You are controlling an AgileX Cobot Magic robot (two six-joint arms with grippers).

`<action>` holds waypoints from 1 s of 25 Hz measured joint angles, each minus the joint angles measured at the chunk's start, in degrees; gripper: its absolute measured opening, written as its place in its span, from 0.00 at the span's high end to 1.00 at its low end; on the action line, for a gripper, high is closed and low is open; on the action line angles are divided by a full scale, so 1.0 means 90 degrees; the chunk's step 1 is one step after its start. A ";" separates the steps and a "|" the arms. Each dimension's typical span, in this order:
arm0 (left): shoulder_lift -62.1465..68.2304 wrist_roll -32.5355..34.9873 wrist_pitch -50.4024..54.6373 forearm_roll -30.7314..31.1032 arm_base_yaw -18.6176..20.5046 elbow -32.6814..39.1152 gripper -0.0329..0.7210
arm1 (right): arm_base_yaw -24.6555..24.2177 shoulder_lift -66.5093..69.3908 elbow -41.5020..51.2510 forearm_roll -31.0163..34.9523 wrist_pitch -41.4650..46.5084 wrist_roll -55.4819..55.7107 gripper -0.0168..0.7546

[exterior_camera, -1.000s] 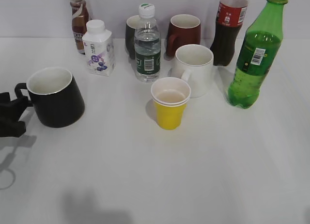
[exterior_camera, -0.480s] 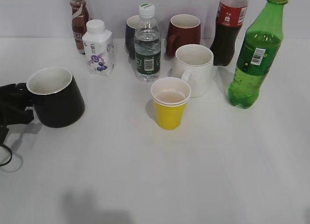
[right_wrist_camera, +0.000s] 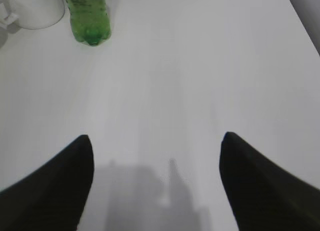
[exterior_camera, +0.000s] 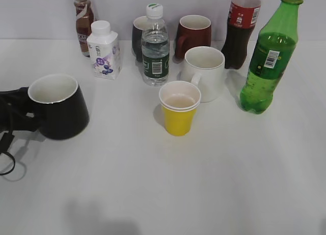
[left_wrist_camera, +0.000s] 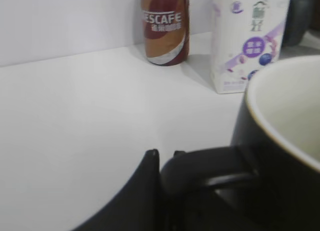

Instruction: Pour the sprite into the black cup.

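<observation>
The black cup (exterior_camera: pixel 60 113) stands at the left of the table, white inside, with its handle pointing left. My left gripper (exterior_camera: pixel 19 112) is shut on that handle; in the left wrist view the jaws (left_wrist_camera: pixel 165 158) clamp the handle and the black cup (left_wrist_camera: pixel 287 141) fills the right side. The sprite (exterior_camera: pixel 267 57), a tall green bottle with a cap, stands at the far right. It also shows in the right wrist view (right_wrist_camera: pixel 90 16), far ahead and left of my right gripper (right_wrist_camera: pixel 156 141), which is open and empty over bare table.
A yellow paper cup (exterior_camera: pixel 179 109) and a white mug (exterior_camera: pixel 205 72) stand mid-table. Behind them are a clear water bottle (exterior_camera: pixel 155 47), a maroon mug (exterior_camera: pixel 193 35), a dark mug (exterior_camera: pixel 137 36), a cola bottle (exterior_camera: pixel 240 31), a white carton (exterior_camera: pixel 104 51) and a coffee bottle (exterior_camera: pixel 83 22).
My left gripper has moved right onto the black cup's handle and closed on it. The cup has shifted slightly. The right gripper and the sprite have not moved.
</observation>
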 joint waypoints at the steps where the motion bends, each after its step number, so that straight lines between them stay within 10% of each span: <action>1: -0.0078 0.0017 0.0041 0.0025 0.0000 0.0053 0.89 | 0.0000 0.0000 0.0000 0.0005 0.0000 0.0000 0.22; 13: -0.1347 -0.0023 0.0109 0.0086 0.0000 0.0130 0.90 | 0.0000 0.0009 -0.0093 0.0401 -0.0278 -0.0002 0.22; 25: -0.1478 -0.0388 0.0111 0.0221 0.0000 0.0130 0.90 | 0.0000 0.2682 -0.0049 0.0820 -0.6217 -0.0647 0.22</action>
